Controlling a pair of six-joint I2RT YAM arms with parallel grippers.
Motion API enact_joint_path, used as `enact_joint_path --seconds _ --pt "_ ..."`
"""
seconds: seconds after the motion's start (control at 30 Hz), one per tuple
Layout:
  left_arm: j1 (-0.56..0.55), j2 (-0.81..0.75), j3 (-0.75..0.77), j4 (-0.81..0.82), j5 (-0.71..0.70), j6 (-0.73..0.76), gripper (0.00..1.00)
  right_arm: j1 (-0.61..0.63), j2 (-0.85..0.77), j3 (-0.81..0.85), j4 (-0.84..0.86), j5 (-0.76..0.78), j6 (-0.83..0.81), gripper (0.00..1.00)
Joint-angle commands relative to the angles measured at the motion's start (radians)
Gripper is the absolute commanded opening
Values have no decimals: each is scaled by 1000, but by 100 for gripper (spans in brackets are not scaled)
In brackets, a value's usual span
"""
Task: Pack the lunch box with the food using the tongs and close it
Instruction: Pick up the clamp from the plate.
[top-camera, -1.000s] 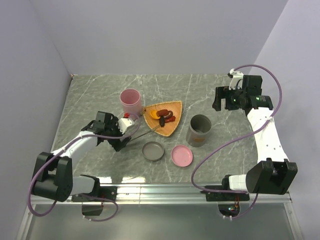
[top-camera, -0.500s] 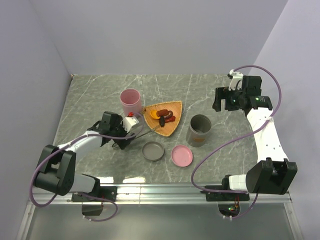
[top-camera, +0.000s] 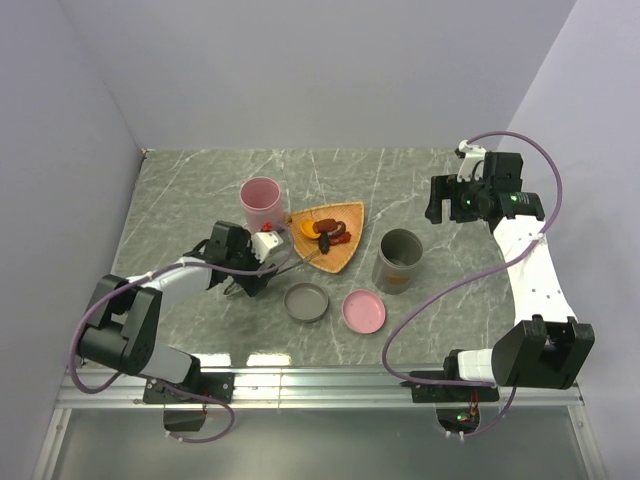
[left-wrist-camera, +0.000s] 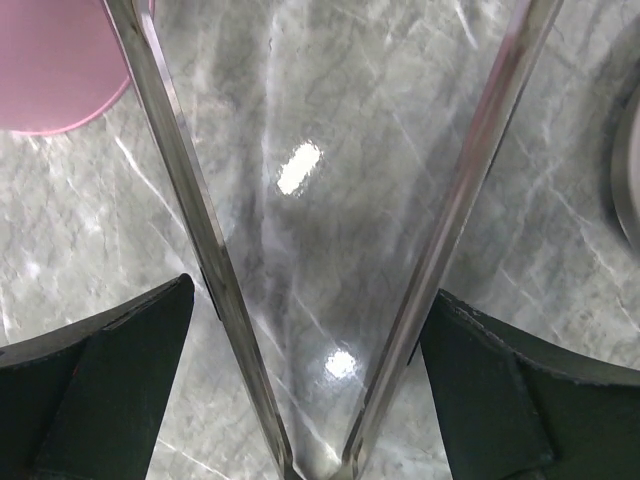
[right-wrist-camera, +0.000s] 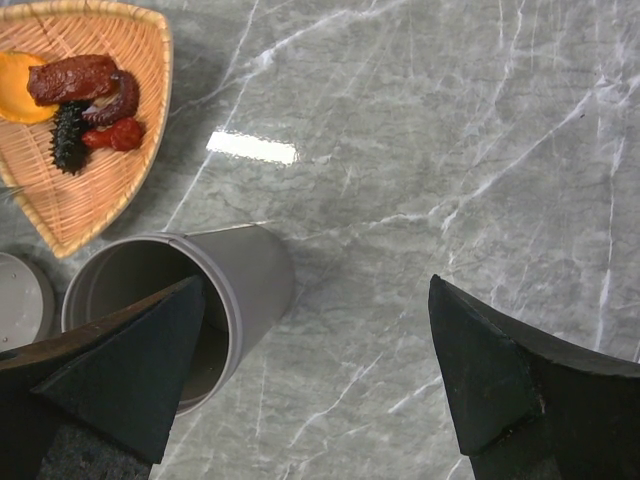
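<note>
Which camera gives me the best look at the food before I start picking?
Right wrist: the food lies close and sharp on the plate, pieces distinct. Top external shows it small, colours merging. Left wrist shows none, only the tongs.

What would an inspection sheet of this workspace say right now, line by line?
Surface: grey veined marble table, some glare spots.
Job's things: food on the orange woven plate; tongs beside the plate; pink container and grey container upright and open; grey lid and pink lid lying off.
Clutter: nothing seen.
Grippers: left gripper open, astride the tongs; right gripper open, empty.
Cables: purple cables loop along both arms.
Surroundings: plain pale walls.
</note>
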Motion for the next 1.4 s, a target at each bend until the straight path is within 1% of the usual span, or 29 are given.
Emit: enact_joint_path --seconds 0.0,0.27,0.53,0.63,0.67,0.7,0.73,0.77,0.87,0.93,1.2,1.37 --pt "-6 33 25 -8 -8 5 99 6 -4 7 23 12 1 100" --pt "-17 76 64 -30 -13 -3 99 6 2 11 23 6 7 100" --pt "-34 92 62 -20 -16 -3 100 8 5 13 21 12 1 100" --pt "-37 96 76 -39 -17 0 90 6 8 16 18 9 1 100" --pt "-37 101 85 -58 -16 -1 83 6 6 17 20 9 1 100" --pt "-37 109 114 -80 -11 -1 80 6 5 13 20 9 -1 100" --pt "-37 112 130 -141 -8 2 77 6 3 11 21 9 -1 99" --pt "-37 116 142 -163 -5 4 71 8 2 10 20 9 -1 100" --pt "-37 87 162 -197 -16 -22 65 8 -4 4 21 5 2 99" --pt "-37 38 165 -210 -17 -39 65 8 -7 -1 21 5 2 99" --pt "-38 -158 254 -420 24 -90 65 8 -23 -4 21 2 -1 99" --pt "-44 -198 349 -543 47 -128 65 6 -20 1 23 -14 16 99"
